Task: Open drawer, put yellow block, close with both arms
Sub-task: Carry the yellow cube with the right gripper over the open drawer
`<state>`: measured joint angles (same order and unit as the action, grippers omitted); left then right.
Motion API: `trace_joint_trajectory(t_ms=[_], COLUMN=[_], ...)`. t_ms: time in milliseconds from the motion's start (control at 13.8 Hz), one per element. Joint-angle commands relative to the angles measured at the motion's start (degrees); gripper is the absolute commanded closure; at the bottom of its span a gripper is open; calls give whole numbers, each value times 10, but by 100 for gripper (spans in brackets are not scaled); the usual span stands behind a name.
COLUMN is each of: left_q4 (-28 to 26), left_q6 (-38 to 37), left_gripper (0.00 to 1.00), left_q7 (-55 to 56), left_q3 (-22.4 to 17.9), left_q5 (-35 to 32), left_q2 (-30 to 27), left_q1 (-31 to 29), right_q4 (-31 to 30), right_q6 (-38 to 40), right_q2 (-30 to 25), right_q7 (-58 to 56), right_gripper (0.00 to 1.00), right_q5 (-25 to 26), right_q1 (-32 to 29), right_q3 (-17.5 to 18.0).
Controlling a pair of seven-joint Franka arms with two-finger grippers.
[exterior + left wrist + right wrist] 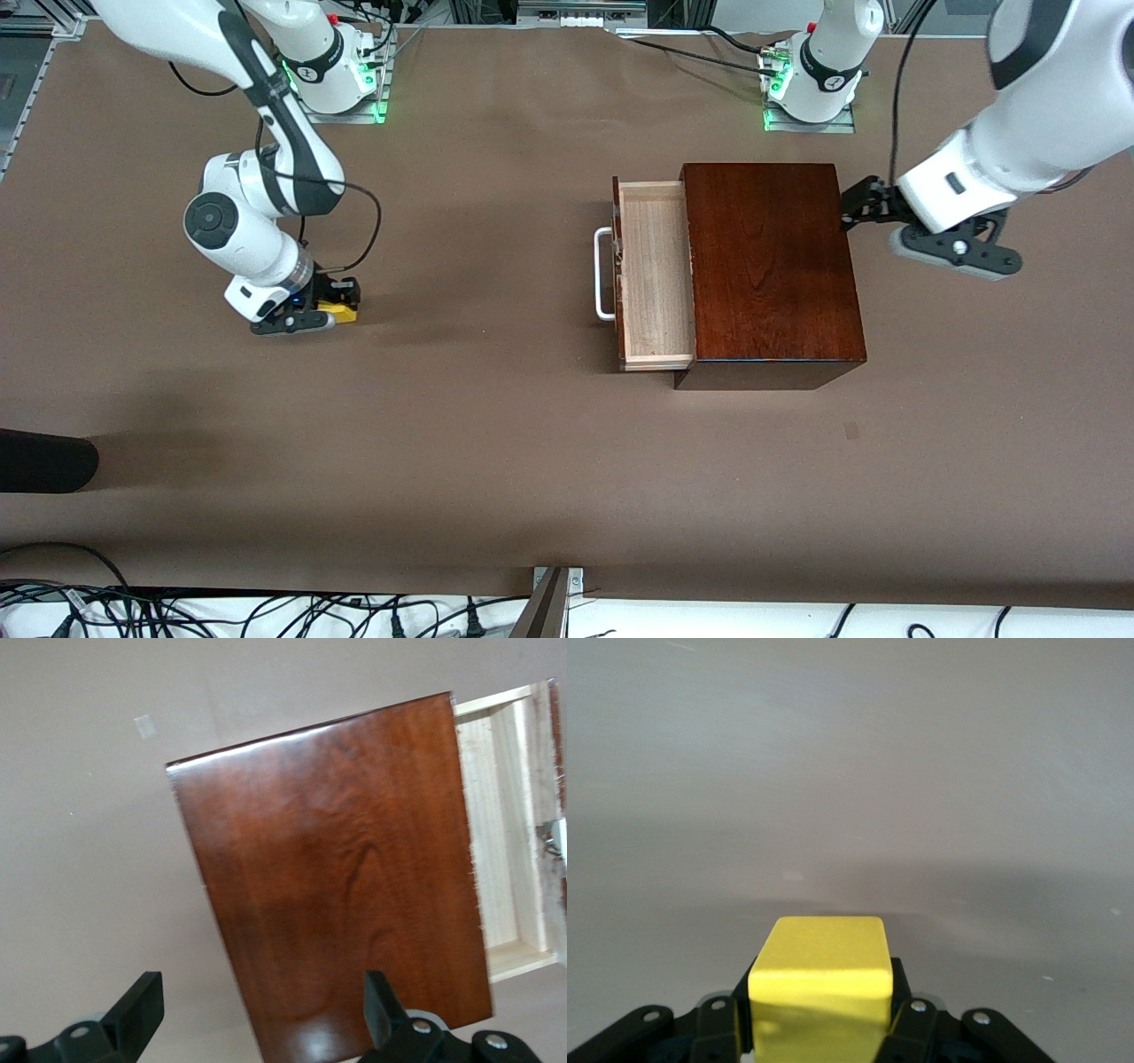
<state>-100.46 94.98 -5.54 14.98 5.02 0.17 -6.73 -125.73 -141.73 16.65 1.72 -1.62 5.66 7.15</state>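
Observation:
The yellow block (339, 311) (821, 983) is held above the brown table toward the right arm's end, and my right gripper (341, 303) (821, 1014) is shut on it, one black finger pressed to each side. The drawer (654, 275) (505, 833) stands pulled out of the mahogany box (769, 270) (332, 877), its pale wood tray bare and its white handle (602, 275) facing the right arm's end. My left gripper (864, 204) (263, 1014) hovers open at the box's closed end, over its edge, holding nothing.
The brown table (496, 443) spreads wide between the block and the drawer. A dark object (44, 461) lies at the table's edge nearer the front camera, at the right arm's end. Cables run along the near edge.

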Motion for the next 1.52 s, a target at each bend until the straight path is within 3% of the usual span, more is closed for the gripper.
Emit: trace_joint_trajectory(t_ms=[0,362,652,797,1087,1232,1449], left_q4=[-55,-41,1,6,11,25,25], left_q6=[28,5,0,-1,-5,-21,-21], left_gripper=[0,0,0,0,0,0,0], left_q7=[-26,-28,-27,-26,-27,-25,-25], left_q3=[7,-1,1,4,8,10,11], left_q5=[16,12,10,-8,-21,-48,-48], left_q2=[-50,-38,-5,-5,-5,-2,1], left_q1=[-16,-36,-35,-35,-31,-27,-28], right_q4=[82,195,325,423,587,611,617], right_q6=[117,217,276,328,342,338,342], right_q2=[-15,-12,41,99,211,232,240], right_q7=[-9,-4,-10,-10,-18,-22,-121], right_gripper=[100,100,100,100,100,100,100], right_q5=[0,3,94,137,214,242,259], right_q1=[-1,12,131,216,336,370,380], right_q3=[42,179,183,182,180,179,179])
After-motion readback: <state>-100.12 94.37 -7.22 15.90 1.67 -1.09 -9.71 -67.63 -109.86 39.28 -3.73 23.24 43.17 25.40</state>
